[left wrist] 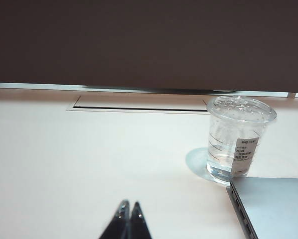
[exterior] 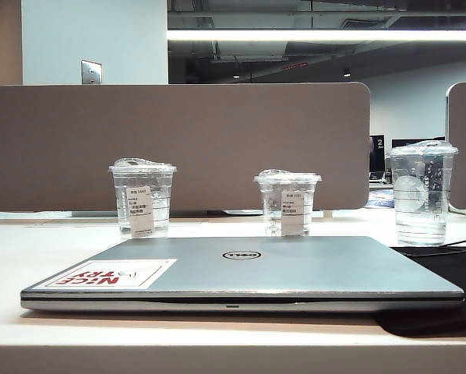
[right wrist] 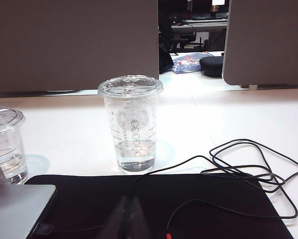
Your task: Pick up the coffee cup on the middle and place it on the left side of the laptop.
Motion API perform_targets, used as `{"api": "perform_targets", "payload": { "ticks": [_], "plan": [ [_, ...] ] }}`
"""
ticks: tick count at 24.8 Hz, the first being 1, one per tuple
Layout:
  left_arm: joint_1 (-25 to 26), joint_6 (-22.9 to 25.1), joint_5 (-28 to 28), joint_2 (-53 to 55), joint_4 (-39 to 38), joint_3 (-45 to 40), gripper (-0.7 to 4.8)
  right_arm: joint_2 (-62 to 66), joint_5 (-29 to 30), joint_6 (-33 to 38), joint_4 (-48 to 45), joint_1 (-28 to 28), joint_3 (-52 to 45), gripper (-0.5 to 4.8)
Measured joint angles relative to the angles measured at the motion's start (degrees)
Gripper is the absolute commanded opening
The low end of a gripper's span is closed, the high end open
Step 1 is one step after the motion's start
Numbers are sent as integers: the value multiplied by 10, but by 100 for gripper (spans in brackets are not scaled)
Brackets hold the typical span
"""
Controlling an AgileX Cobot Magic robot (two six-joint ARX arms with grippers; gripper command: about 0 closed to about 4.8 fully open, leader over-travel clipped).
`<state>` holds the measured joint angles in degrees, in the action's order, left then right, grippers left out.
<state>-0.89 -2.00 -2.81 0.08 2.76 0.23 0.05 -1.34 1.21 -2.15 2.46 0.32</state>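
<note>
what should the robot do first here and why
Probably open the left gripper and reach toward the coffee cup: both it and the right gripper are shut, far from the cups, and the cup stands untouched behind the laptop.

White table (exterior: 30,257), closed laptop (exterior: 295,269), black mat (right wrist: 214,204), coffee cup (exterior: 287,204), two other cups, looped cable (right wrist: 253,164).
</note>
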Motion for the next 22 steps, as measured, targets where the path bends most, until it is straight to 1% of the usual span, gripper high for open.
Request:
{"api": "perform_targets", "payload": {
  "ticks": [13,15,19,20,22],
  "plan": [
    [0,-1,0,0,0,0,-6,0,0,0,0,0,0,-5],
    [0,-6,-17,0,2,0,-5,0,0,0,0,0,0,-5],
    [0,-64,-70,0,42,0,-6,8,0,0,-2,0,0,-5],
    [0,-91,-85,0,69,0,-6,25,0,0,-1,0,0,-5],
    [0,-114,-92,0,104,0,-6,55,0,0,-2,0,0,-5]
  ]
}}
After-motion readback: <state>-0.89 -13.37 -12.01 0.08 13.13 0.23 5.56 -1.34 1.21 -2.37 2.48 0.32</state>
